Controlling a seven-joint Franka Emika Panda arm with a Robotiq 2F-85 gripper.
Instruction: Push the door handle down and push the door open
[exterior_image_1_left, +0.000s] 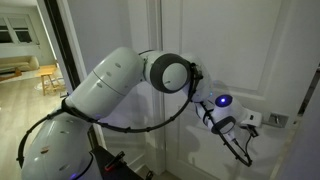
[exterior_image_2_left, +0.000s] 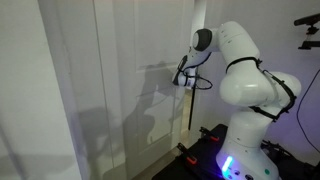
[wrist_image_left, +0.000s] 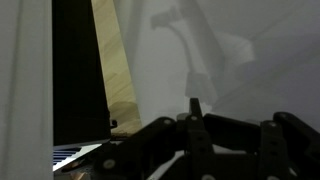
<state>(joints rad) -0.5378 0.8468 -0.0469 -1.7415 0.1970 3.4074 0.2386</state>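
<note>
Door handle (exterior_image_1_left: 278, 120) at mid-height, right side of white door (exterior_image_1_left: 240, 45). My end effector (exterior_image_1_left: 250, 123) just beside it; contact unclear, can't tell if clenched or released. Wrist view: dark gap (wrist_image_left: 78, 70), wood strip (wrist_image_left: 118, 70) beside door.

door (exterior_image_1_left: 215, 50) — white paint, matt | door handle (exterior_image_1_left: 277, 119) — grey metal | arm (exterior_image_1_left: 110, 82) glossy white plastic

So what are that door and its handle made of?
Door: probably painted wood, matte white with raised panel mouldings. The wrist view shows a bare tan strip, possibly its unpainted edge. Handle: silver-grey, likely metal with a dull sheen, though too small to be sure.
</note>
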